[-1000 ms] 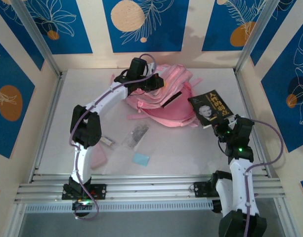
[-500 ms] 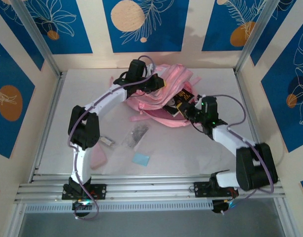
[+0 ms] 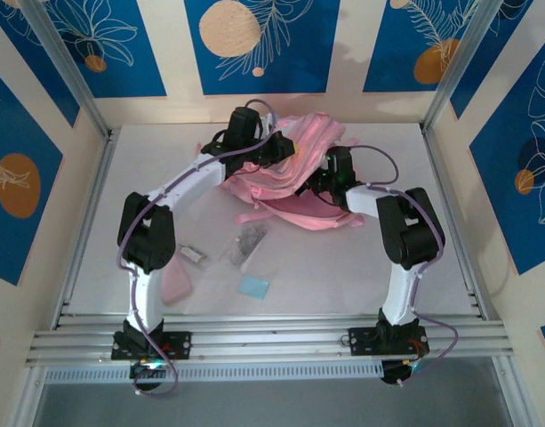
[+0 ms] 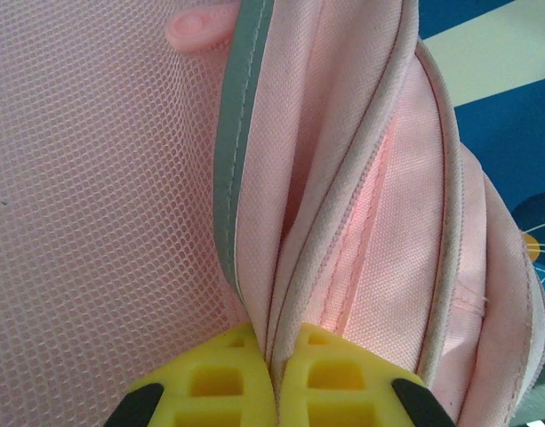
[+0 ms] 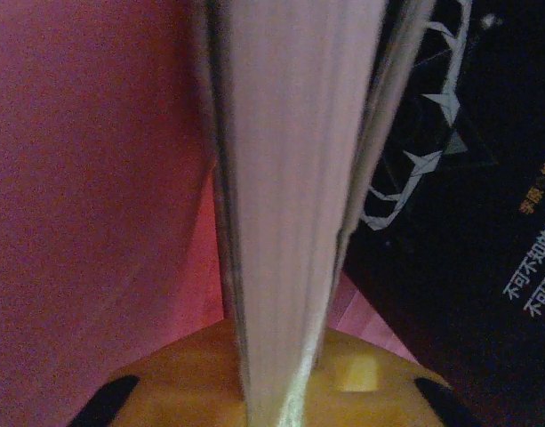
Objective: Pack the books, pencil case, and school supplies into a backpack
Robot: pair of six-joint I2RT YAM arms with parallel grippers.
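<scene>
The pink backpack [image 3: 312, 212] lies at the back of the table with its mouth held up. My left gripper [image 3: 276, 149] [image 4: 274, 356] is shut on the backpack's piped edge [image 4: 294, 267], beside a mesh pocket. My right gripper [image 3: 323, 182] [image 5: 281, 378] reaches into the opening, with a book [image 5: 290, 178] standing page edge up between its fingers. A second black book [image 5: 472, 222] with pale lettering lies inside to the right. On the table lie the pale-pink pencil case [image 3: 176, 283], a light-blue pad [image 3: 253, 287], a clear bag [image 3: 245, 242] and a small clip piece [image 3: 194, 254].
Aluminium posts and patterned walls close the table [image 3: 414, 267] on three sides. A rail [image 3: 272, 338] runs along the near edge between the arm bases. The loose supplies lie close to the left arm's base.
My right arm swung left from the table's right side and carried the book into the backpack's opening. The left gripper kept hold of the backpack's edge.
</scene>
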